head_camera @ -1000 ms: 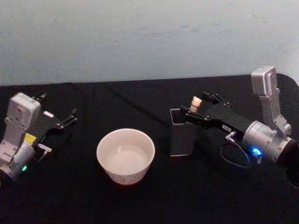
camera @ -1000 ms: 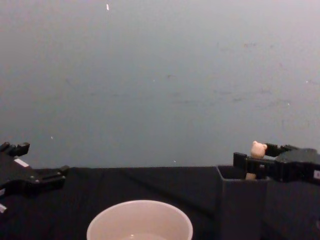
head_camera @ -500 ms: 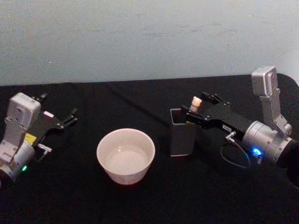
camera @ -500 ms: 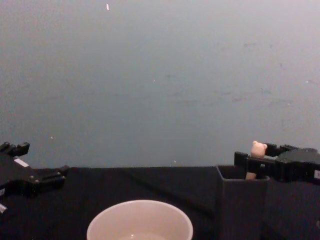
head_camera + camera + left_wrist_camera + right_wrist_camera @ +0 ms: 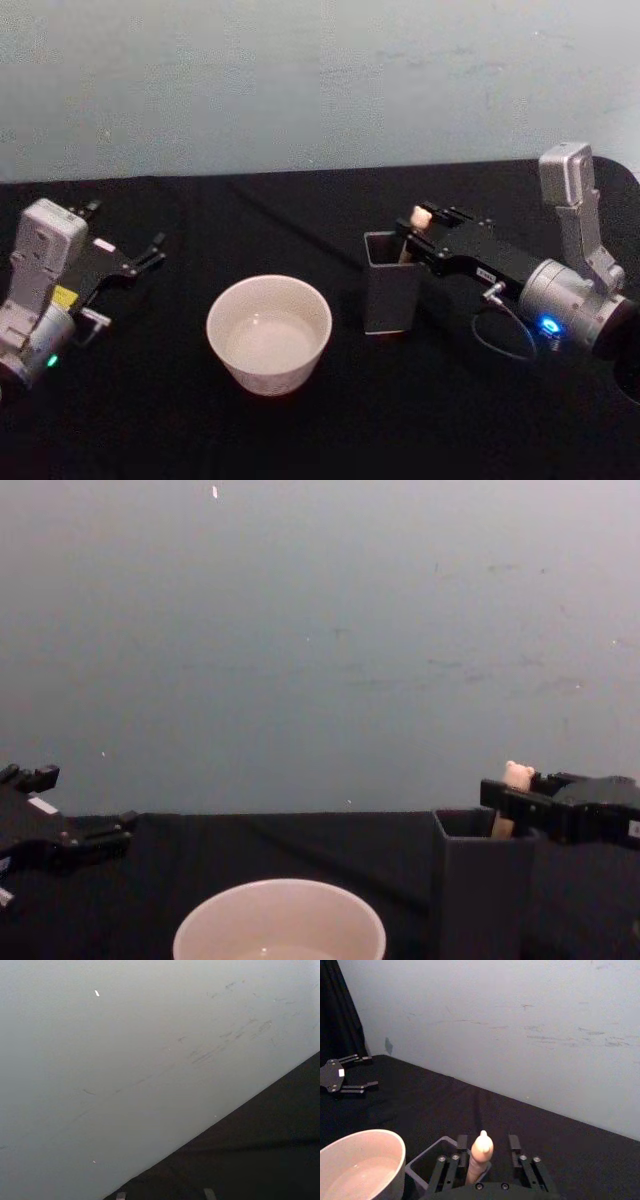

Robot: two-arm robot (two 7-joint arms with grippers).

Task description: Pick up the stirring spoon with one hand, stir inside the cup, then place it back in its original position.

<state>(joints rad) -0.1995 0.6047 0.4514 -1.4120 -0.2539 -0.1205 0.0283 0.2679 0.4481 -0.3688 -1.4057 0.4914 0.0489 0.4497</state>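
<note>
The stirring spoon [image 5: 420, 216] stands in the dark grey square holder [image 5: 392, 295], with only its beige handle and bear head [image 5: 517, 775] showing above the rim. My right gripper [image 5: 412, 226] hovers at the holder's top, half open and closing. Its two fingers flank the spoon handle [image 5: 481, 1152], which leans toward one finger. The white cup [image 5: 268, 330] sits left of the holder, with a little clear liquid inside. My left gripper [image 5: 127, 224] rests open at the far left of the table.
A black cloth covers the table [image 5: 300, 430], and a pale blue wall stands behind it. Bare cloth lies in front of the cup [image 5: 280, 920] and holder [image 5: 480, 880] and between the cup and the left gripper [image 5: 85, 798].
The right gripper has stayed in place over the holder while its fingers have begun to close, and the bear head now sits tilted. The left arm has not moved.
</note>
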